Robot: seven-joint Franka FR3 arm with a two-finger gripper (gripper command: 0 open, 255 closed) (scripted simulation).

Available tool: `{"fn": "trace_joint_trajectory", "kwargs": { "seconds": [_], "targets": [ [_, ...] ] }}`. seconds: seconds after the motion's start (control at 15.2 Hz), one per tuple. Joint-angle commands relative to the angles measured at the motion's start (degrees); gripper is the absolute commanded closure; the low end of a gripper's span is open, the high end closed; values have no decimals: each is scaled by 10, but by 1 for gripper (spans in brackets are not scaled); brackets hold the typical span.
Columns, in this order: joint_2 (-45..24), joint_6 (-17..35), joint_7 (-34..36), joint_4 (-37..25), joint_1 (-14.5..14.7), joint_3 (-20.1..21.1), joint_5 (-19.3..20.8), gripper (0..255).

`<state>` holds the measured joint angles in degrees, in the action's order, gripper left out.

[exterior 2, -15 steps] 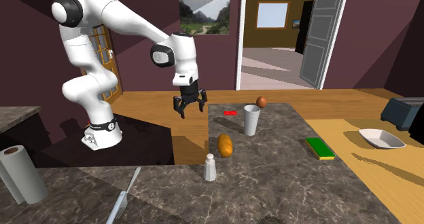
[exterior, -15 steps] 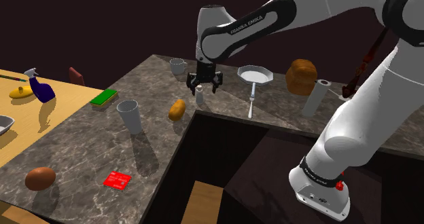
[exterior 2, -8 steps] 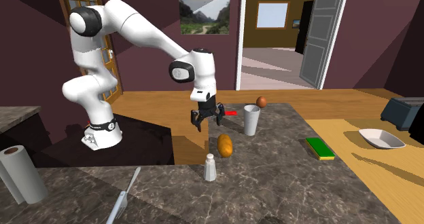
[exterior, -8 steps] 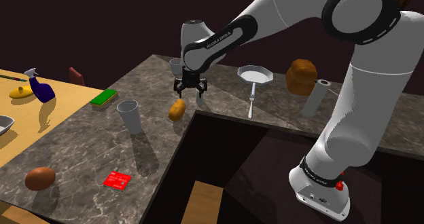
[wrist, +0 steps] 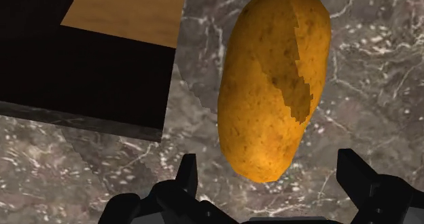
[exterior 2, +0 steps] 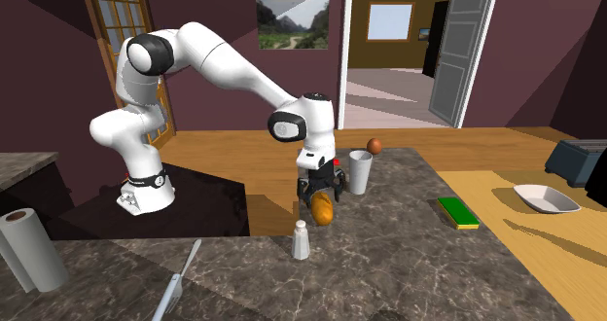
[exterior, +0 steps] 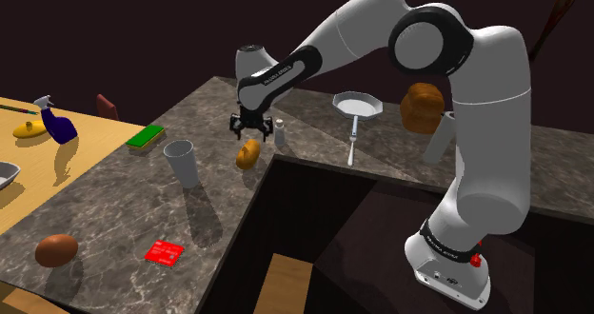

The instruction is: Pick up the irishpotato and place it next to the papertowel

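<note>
In the shoulder view the potato (exterior: 248,153) lies on the marble counter (exterior: 114,198), close to the counter's inner corner. The gripper (exterior: 247,131) hangs straight above the potato with its fingers pointing down, which looks like the setup for a grasp from above. A grey cup (exterior: 181,163) stands near the potato toward the view's left, and a small shaker (exterior: 279,127) stands just behind the potato. The paper towel (exterior: 436,141) is well apart from the potato toward the view's right, partly behind the arm. A pan (exterior: 355,106) and a loaf of bread (exterior: 422,107) sit between the potato and the roll, so the carry probably needs height to clear them.

In the second exterior view the gripper (exterior 2: 321,185) sits just over the far end of the potato (exterior 2: 322,208). The shaker (exterior 2: 302,239) stands near the potato on the camera's side and the cup (exterior 2: 360,171) just beyond it. The paper towel (exterior 2: 27,249) is far from the potato, at the view's lower left.

In the wrist view the fingers (wrist: 187,175) stand wide apart and grip nothing. The near end of the potato (wrist: 275,80) lies between them, touching neither. The potato's long axis runs away from the gripper, so the fingers would close across its narrow width. The counter's edge runs just beside the potato.
</note>
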<state>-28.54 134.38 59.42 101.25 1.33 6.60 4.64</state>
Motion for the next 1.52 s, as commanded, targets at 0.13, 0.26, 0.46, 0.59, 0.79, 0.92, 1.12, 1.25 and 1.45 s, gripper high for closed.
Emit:
{"fn": "trace_joint_trajectory", "kwargs": {
  "seconds": [0.13,0.26,0.46,0.59,0.79,0.92,1.12,1.25,1.45],
  "targets": [
    [-26,19,8,-7,3,-4,4,0],
    [-37,29,9,-8,4,-5,5,0],
    [-46,37,10,-9,5,-6,6,0],
    [-46,37,10,-9,5,-6,6,0],
    [-46,37,10,-9,5,-6,6,0],
    [-45,37,10,-9,5,-6,6,255],
    [-45,37,10,-9,5,-6,6,255],
    [-45,37,10,-9,5,-6,6,255],
    [-45,37,10,-8,5,-6,6,255]
  ]
}}
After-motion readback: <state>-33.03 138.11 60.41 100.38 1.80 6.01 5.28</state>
